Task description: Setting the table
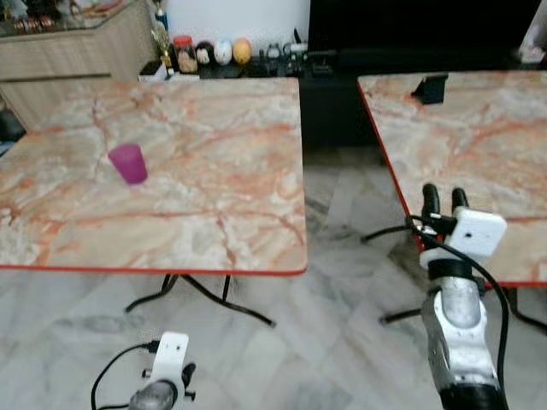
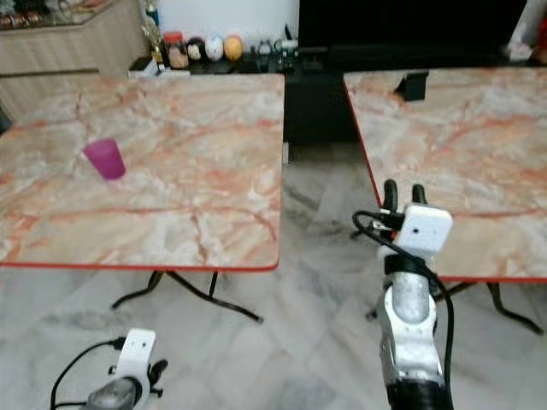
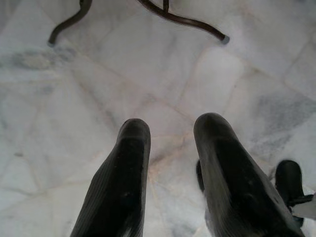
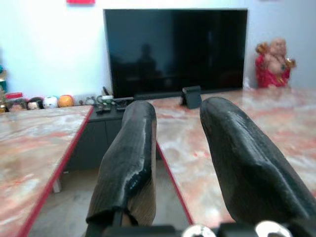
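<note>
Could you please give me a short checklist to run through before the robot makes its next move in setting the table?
1. Right gripper open and empty: ok.
2. Left gripper open, hanging low over the floor: ok.
3. Purple cup upright on the left table: ok.
4. Right gripper raised at the right table edge: ok.
5. Cup within reach of either gripper: not ok, both far from it.
6. Cup contents: cannot tell.

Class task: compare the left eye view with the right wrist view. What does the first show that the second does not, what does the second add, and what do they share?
Left eye view alone: a purple plastic cup standing on the left marble-patterned table, and the left gripper hanging low over the floor.

Right wrist view alone: a red and gold laughing figurine beside the black television screen.

Shared: both red-edged tables, the small black stand on the right marble-patterned table, and the open right gripper.
</note>
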### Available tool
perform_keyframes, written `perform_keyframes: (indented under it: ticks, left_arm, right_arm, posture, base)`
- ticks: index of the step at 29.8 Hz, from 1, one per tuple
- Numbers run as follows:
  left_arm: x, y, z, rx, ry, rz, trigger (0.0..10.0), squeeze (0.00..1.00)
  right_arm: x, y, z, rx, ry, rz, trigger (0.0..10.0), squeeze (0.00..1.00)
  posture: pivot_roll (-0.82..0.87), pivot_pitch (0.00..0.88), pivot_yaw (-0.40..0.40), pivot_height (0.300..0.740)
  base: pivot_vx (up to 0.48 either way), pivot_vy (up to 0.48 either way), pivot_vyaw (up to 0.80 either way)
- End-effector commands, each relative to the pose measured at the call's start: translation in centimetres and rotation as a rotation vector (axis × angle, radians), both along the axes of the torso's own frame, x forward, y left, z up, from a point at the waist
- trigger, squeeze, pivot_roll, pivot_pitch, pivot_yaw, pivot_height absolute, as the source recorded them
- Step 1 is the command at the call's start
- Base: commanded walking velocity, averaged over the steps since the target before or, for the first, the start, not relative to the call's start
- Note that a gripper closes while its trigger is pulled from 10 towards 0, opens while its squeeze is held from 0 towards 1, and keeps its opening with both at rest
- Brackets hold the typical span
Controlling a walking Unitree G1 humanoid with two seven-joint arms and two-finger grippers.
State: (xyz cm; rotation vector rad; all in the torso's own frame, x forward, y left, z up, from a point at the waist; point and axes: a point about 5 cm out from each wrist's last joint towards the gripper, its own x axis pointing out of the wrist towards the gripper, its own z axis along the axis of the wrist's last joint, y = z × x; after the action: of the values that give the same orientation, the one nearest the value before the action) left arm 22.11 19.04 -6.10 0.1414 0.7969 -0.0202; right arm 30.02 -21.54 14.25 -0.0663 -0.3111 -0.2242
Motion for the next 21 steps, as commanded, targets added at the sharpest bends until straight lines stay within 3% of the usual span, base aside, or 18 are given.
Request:
perform_keyframes:
  ticks: [1,10,21]
  left_arm:
    - [-0.4,0.2,-0.2,0.008,0.017,0.0,10.0,0.0]
    - [-0.5,0.0,-0.3,0.006,0.022,-0.002,10.0,0.0]
    - [-0.5,-0.1,-0.3,0.006,0.025,-0.012,10.0,0.0]
  right_arm:
    - [0.3,0.1,-0.3,0.004,0.014,0.011,10.0,0.0]
    - [0.1,-0.6,-3.9,0.032,0.167,0.035,10.0,0.0]
    - [-1.2,-0.1,-11.0,0.057,0.49,0.108,10.0,0.0]
  posture:
    - [-0.02,0.0,0.008,0.731]
    - [-0.02,0.0,0.006,0.731]
    - [-0.02,0.0,0.014,0.731]
  base:
    - [0.0,0.0,0.0]
    - [0.0,0.0,0.0]
    - [0.0,0.0,0.0]
